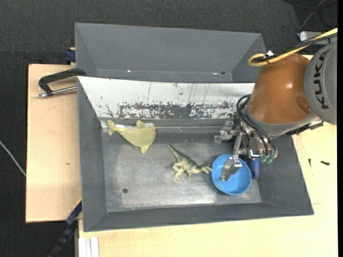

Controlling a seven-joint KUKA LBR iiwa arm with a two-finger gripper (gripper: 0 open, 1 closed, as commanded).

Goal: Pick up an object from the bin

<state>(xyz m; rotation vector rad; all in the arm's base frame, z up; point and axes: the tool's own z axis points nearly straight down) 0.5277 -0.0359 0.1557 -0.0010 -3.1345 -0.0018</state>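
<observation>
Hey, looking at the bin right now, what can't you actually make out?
1. Blue bowl: camera view, upper part covered by the gripper; whether it is gripped cannot be told.
2. Bin, right back corner: hidden under the arm's orange cover.
3. Dark speck on the floor, lower left: too small to identify.

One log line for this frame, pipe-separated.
claw over blue round dish, right side of bin | dinosaur toy beside dish, view-left | yellow whale toy back left
</observation>
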